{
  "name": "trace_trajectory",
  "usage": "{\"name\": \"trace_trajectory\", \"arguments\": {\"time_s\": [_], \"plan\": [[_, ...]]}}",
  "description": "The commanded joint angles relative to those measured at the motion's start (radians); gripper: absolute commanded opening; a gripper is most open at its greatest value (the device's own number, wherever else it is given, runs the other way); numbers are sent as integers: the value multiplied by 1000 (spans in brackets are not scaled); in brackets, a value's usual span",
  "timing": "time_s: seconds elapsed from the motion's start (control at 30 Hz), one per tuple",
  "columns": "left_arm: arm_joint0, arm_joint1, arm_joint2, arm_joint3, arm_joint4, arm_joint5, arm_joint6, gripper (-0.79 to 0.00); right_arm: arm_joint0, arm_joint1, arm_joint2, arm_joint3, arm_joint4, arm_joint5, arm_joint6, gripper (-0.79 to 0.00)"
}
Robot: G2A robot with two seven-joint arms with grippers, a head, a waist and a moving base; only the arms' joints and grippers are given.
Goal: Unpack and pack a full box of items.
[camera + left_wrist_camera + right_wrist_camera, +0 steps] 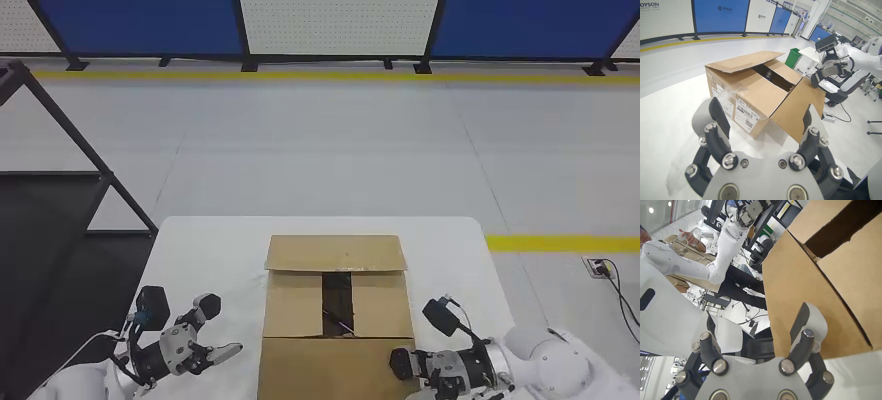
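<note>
Presently, in the top view, the box sits on the near half of the white tabletop. Its far flap is folded inward, partly raised, and its near flap hangs toward the robot. The two side flaps lie almost shut, with a dark gap between them. The left hand hangs beside the box's left wall, apart from it, so nothing braces the box. The right hand is at the near flap's right edge. In my judgement, a pull on that flap could slide the unbraced box across the tabletop or tear the cardboard. In the left wrist view, the left hand is released and grasps nothing, and it faces the labelled corner of the box. Through the gap one dark item with a rounded top shows, too small to identify. The other contents are hidden. The narrow opening is a likely snag, since a hand entering before the side flaps are raised could catch on them. In the right wrist view, the right hand is released, and the near flap's edge stands between its spread fingers. Whether a pad touches the cardboard I cannot tell. A shallow bite near that edge could slip off.
</note>
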Motion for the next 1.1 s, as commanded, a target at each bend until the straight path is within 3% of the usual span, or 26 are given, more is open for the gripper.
{"name": "trace_trajectory", "arguments": {"time_s": [0.0,0.37,1.07], "plan": [[-2,3,6,0,3,4,2,0,1,15,-21,5,-14,-21,-21,0],[-3,3,6,0,4,5,2,0,70,66,-168,64,-52,-60,-61,0],[-3,3,6,0,4,5,2,0,264,24,-377,222,121,-15,-15,0]]}}
